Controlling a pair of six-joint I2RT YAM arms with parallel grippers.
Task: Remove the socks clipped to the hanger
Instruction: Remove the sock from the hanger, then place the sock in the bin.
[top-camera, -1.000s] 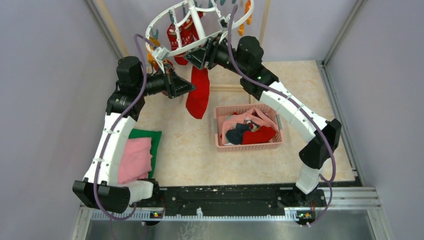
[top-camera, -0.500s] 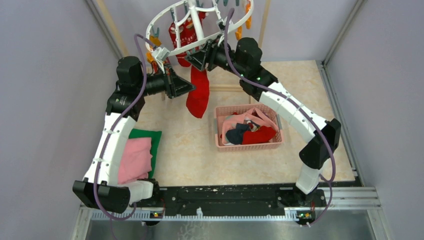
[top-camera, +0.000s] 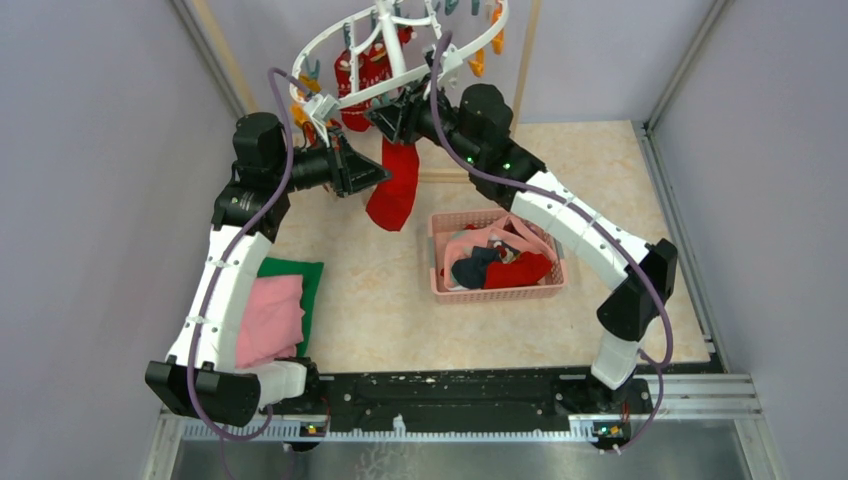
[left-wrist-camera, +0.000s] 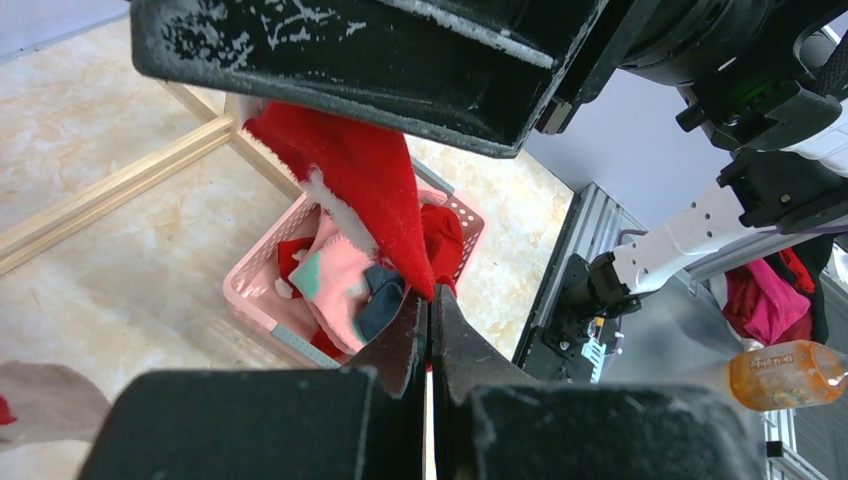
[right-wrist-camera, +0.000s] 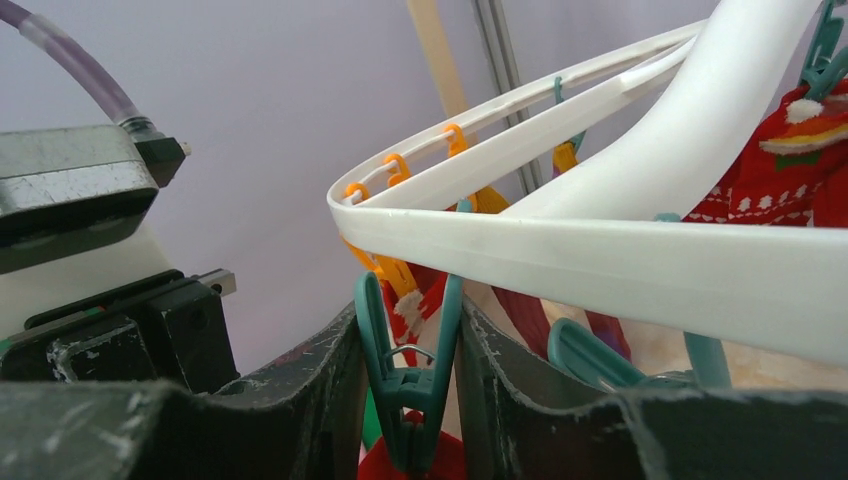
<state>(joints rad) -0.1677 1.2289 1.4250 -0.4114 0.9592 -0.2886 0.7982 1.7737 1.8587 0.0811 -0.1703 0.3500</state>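
**Red sock hangs between two pincers**

Lilac walls enclose a beige marbled desk (top-camera: 380, 320). Above the right pincer (right-wrist-camera: 408, 340) curves the white hanger (right-wrist-camera: 600, 265). That pincer pinches a teal clip (right-wrist-camera: 405, 385). Below it dangles a plain red sock (top-camera: 395, 190). The left pincer (left-wrist-camera: 428, 330), pressed together, touches the sock's edge. Patterned red socks (top-camera: 365, 70) hang behind.
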